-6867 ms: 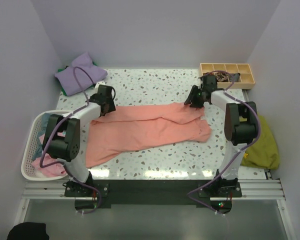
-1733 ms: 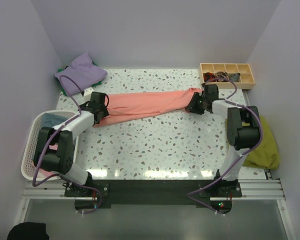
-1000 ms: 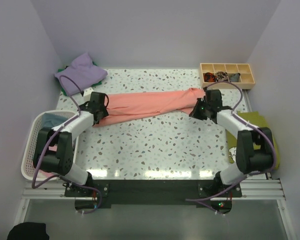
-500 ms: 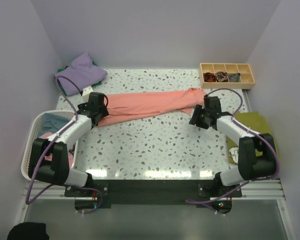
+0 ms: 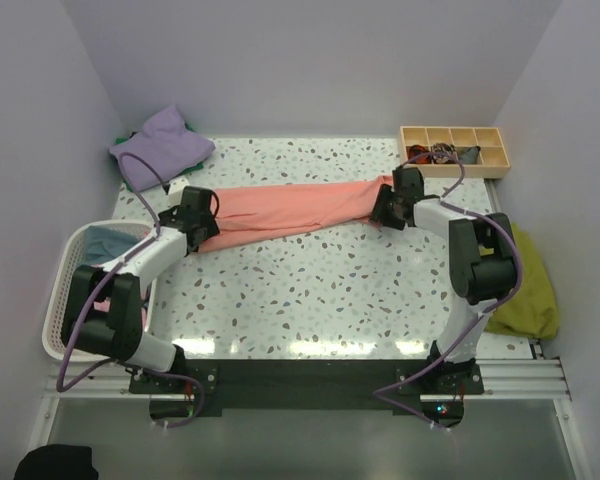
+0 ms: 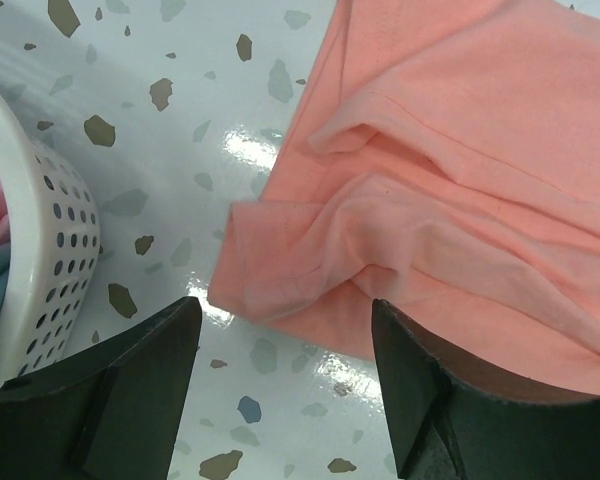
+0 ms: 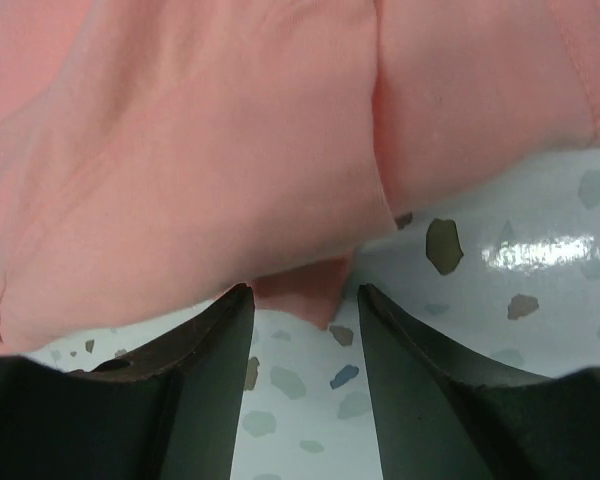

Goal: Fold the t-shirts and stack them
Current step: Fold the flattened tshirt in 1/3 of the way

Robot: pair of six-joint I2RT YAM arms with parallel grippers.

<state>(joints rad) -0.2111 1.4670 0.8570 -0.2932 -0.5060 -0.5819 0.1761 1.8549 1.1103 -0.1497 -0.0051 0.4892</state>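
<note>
T-shirt (image 7: 180,150) edge just beyond right end effector (image 7: 302,300) (jaws apart).

Left arm (image 5: 150,255) stretched forward; left tool (image 6: 280,310) low, jaws wide apart, empty. Right arm (image 5: 442,213) folded at elbow; right tool (image 7: 302,295) low, jaws parted.

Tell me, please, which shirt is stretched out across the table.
The salmon-pink shirt. It lies in a long band across the table; the lavender shirt sits bunched at the far left corner, and the light blue one lies in the basket.
</note>
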